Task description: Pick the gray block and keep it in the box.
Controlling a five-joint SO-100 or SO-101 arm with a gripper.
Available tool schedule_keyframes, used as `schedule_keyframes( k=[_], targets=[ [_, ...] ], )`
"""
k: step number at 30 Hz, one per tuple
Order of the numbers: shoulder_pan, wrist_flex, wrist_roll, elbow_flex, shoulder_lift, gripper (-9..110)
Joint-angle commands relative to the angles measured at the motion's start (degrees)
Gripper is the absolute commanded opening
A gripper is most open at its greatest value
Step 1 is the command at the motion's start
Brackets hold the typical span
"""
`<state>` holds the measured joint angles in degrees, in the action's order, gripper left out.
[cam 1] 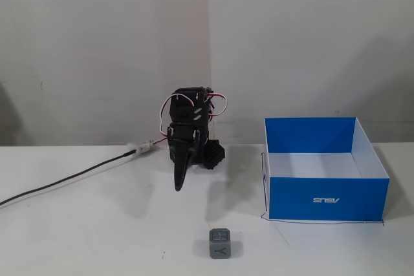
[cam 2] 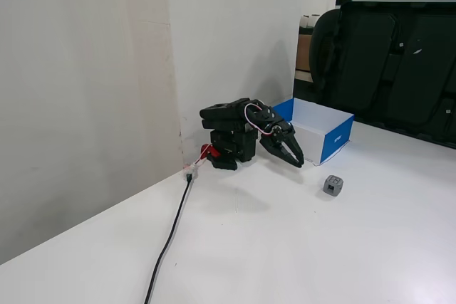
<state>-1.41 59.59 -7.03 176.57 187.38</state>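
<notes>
On the white table (cam 1: pixel 77 237) your arm (cam 1: pixel 191 117) sat folded low over its base, against the wall, with the claw (cam 1: pixel 178 185) pointing down and forward toward the tabletop. You had nothing in the claw; its two fingers lay close together, nearly meeting at the tips, and in the front-on fixed view they read as a single dark wedge. In the side-on fixed view the claw (cam 2: pixel 298 162) hung just above the table without touching anything.

The gray block (cam 1: pixel 220 244) lay on the table in front of the claw, well apart from it, a little to the right of it as the front-on fixed view shows things. A dark Y-like mark showed on its near face. In the other fixed view the block (cam 2: pixel 333 185) sat just beyond the claw tips, still clear of them.

The blue box (cam 1: pixel 326 198) stood open to the right of the claw in the front-on fixed view, its white inside showing and a white logo upside down on its front wall. A black cable (cam 1: pixel 65 182) ran from the arm's base across the table on the side away from the box.
</notes>
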Motion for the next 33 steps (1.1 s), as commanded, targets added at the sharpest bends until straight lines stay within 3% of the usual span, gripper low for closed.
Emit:
schedule_keyframes(
  k=[1, 33],
  targets=[
    [-0.53, 0.18, -0.26, -1.32, 9.05, 0],
    [-0.97, 3.52, 0.53, -4.31, 8.96, 0]
  ],
)
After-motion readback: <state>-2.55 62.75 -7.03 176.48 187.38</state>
